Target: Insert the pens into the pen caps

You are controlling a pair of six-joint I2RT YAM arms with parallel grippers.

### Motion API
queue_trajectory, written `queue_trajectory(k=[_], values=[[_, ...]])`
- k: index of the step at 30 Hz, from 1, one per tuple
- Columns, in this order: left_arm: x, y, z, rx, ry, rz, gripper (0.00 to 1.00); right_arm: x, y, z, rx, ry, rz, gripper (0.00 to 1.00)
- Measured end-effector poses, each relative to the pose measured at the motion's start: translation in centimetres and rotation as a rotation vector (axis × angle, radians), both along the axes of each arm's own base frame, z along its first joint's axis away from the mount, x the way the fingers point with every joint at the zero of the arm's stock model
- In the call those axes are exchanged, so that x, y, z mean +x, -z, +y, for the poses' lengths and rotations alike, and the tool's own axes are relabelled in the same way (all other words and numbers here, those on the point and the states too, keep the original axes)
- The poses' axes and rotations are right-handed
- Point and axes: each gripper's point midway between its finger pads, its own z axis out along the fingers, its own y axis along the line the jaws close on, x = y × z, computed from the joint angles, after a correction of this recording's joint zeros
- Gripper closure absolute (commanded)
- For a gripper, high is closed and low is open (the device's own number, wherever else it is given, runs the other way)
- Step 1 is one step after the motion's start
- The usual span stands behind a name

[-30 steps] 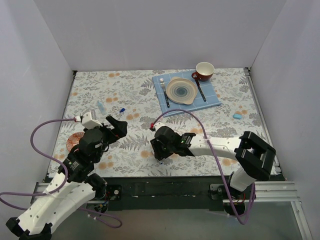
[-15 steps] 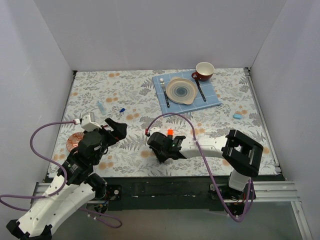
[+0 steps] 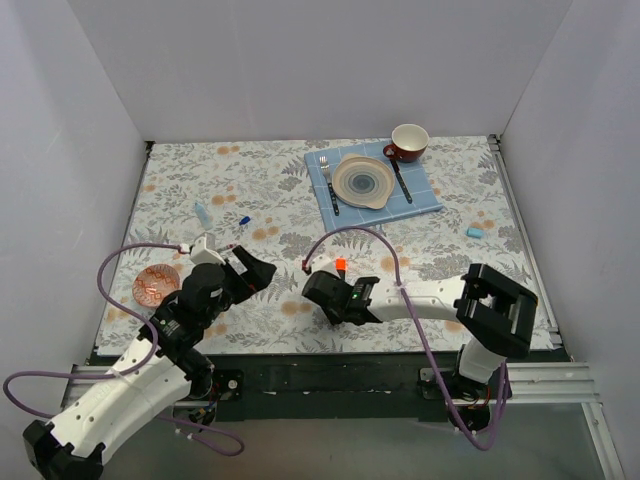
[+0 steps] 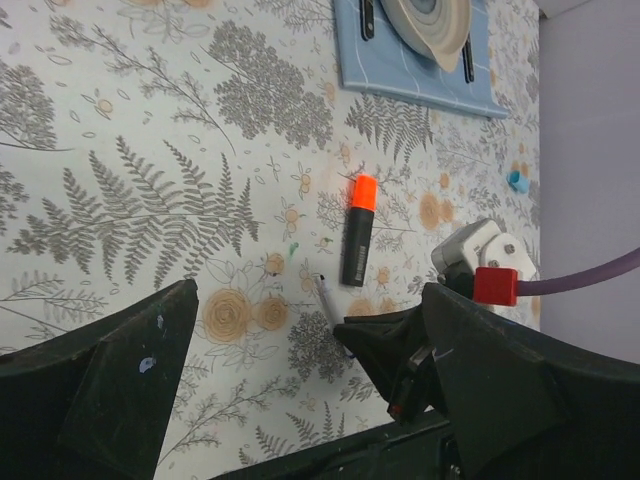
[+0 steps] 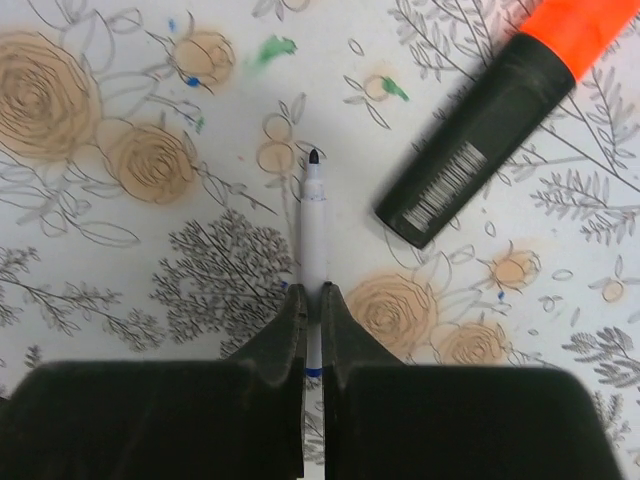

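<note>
My right gripper (image 5: 312, 295) is shut on a thin white pen (image 5: 313, 225) with a blue band; the pen lies on the floral cloth, dark tip pointing away. A short black marker with an orange end (image 5: 490, 120) lies just right of it, also seen as the marker (image 3: 340, 265) near the front middle. My left gripper (image 4: 310, 300) hovers open to the left of that spot, holding nothing, and looks down on the white pen (image 4: 326, 298) and my right gripper (image 4: 385, 345). A light-blue cap (image 3: 203, 213) and a tiny blue cap (image 3: 243, 220) lie at the left, another light-blue cap (image 3: 475, 232) at the right.
At the back, a blue napkin (image 3: 430, 195) carries a plate (image 3: 363, 181), a fork (image 3: 327, 180) and a knife (image 3: 401, 182), with a red cup (image 3: 408, 142) behind. A small patterned disc (image 3: 155, 283) lies front left. Purple cables arch over both arms.
My right gripper has shut on the white pen. My left arm has swung right, toward the middle of the table, staying open.
</note>
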Motion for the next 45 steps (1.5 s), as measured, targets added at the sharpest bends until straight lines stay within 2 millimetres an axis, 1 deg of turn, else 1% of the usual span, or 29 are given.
queue_trajectory(k=[2,4,7,11,13,15,19,20,21,23,27,30,31,34,35,37,39,40,41,43,45], values=[[-0.2,1.0,-0.9,-0.034,0.026,0.021,0.09,-0.2,-0.2,-0.7,0.005,0.001,-0.005,0.99],[-0.4,2.1,-1.7,-0.066,0.055,0.043,0.12,-0.4,-0.8,-1.2,0.034,-0.002,-0.015,0.99],[-0.8,3.4,-3.2,-0.106,0.119,0.073,0.13,-0.5,-3.1,-0.9,0.145,-0.009,-0.048,0.99],[-0.5,3.2,-5.5,-0.151,0.206,0.074,0.14,-0.3,-7.1,0.7,0.326,-0.022,-0.1,0.99],[-0.4,2.8,-6.5,-0.174,0.25,0.06,0.16,-0.3,-8.6,1.3,0.396,-0.032,-0.114,0.99],[-0.3,2.3,-7.6,-0.196,0.301,0.044,0.18,-0.4,-9.6,1.9,0.446,-0.041,-0.119,0.99],[-0.3,1.8,-9.4,-0.227,0.389,0.02,0.23,-0.6,-10.4,2.8,0.497,-0.061,-0.116,0.99],[-0.3,1.8,-9.7,-0.232,0.407,0.015,0.25,-0.6,-10.5,2.9,0.503,-0.065,-0.114,0.99],[-0.3,1.7,-10.0,-0.236,0.421,0.011,0.3,-0.7,-10.6,3.0,0.508,-0.068,-0.113,0.99],[-0.3,1.6,-10.3,-0.24,0.442,0.004,0.34,-0.7,-10.8,3.2,0.518,-0.073,-0.111,0.99],[-0.4,1.6,-10.7,-0.242,0.465,-0.006,0.39,-0.9,-11.1,3.6,0.539,-0.08,-0.107,0.99],[-0.5,1.8,-11.0,-0.24,0.476,0.001,0.46,-0.8,-11.4,3.8,0.557,-0.078,-0.107,0.99],[-0.5,2.0,-11.0,-0.238,0.479,0.007,0.48,-0.9,-11.5,3.9,0.562,-0.076,-0.107,0.99],[-0.7,2.6,-11.4,-0.231,0.491,0.024,0.67,-0.8,-11.9,4.0,0.58,-0.075,-0.11,0.99],[-0.8,2.7,-11.5,-0.23,0.494,0.029,0.84,-0.8,-12.1,4.1,0.587,-0.076,-0.111,0.99],[-0.9,2.7,-11.7,-0.235,0.503,0.032,0.99,-0.9,-12.4,4.2,0.598,-0.079,-0.11,0.98],[-1.0,2.1,-12.1,-0.247,0.522,0.015,1.0,-1.2,-12.2,4.2,0.596,-0.088,-0.099,0.88],[-1.0,2.0,-12.2,-0.248,0.527,0.012,1.0,-1.2,-12.2,4.2,0.598,-0.091,-0.097,0.71],[-1.1,2.1,-12.2,-0.248,0.53,0.014,1.0,-1.3,-12.2,4.2,0.6,-0.095,-0.092,0.61],[-1.2,2.0,-12.3,-0.246,0.543,0.015,1.0,-1.7,-12.3,4.4,0.614,-0.113,-0.071,0.49],[-1.3,1.7,-12.4,-0.234,0.561,0.008,1.0,-2.6,-12.3,4.5,0.64,-0.146,-0.044,0.46]])
